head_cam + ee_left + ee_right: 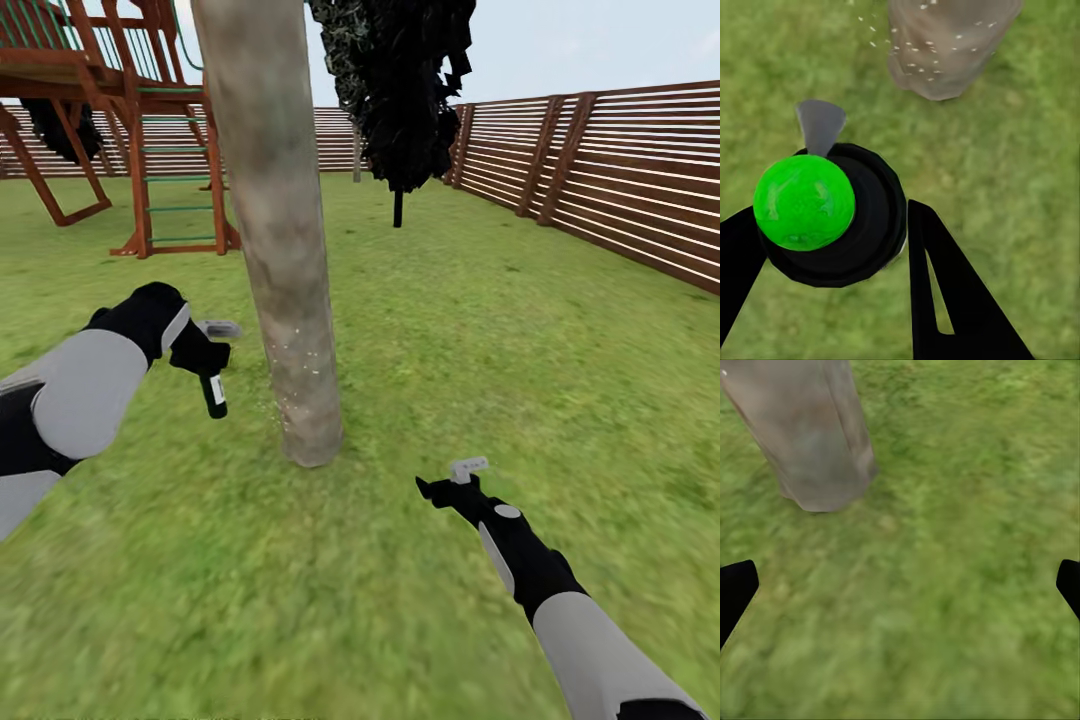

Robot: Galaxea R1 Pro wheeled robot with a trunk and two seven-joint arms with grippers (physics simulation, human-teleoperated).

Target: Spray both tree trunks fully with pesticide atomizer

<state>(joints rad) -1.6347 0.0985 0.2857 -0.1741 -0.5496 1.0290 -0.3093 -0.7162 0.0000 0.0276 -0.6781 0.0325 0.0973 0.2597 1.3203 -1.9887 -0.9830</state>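
A thick mottled beige-grey tree trunk (285, 250) rises from the lawn just ahead. My left gripper (205, 352) hangs to its left at about knee height, shut on the pesticide atomizer (214, 392), a small black sprayer with a white patch. In the left wrist view the atomizer (870, 217) shows a green cap and a grey nozzle between the black fingers (945, 300). It points at the trunk base (945, 52), which is flecked with white droplets. My right gripper (452, 484) is open over grass, right of the trunk (810, 435), with nothing between its fingertips (735, 589).
A red-brown wooden playset (120, 110) with a ladder stands behind the trunk at the left. A dark narrow conifer (400, 90) grows further back. The slatted fence (620, 180) runs along the right and the rear. Lawn (480, 330) spreads all round.
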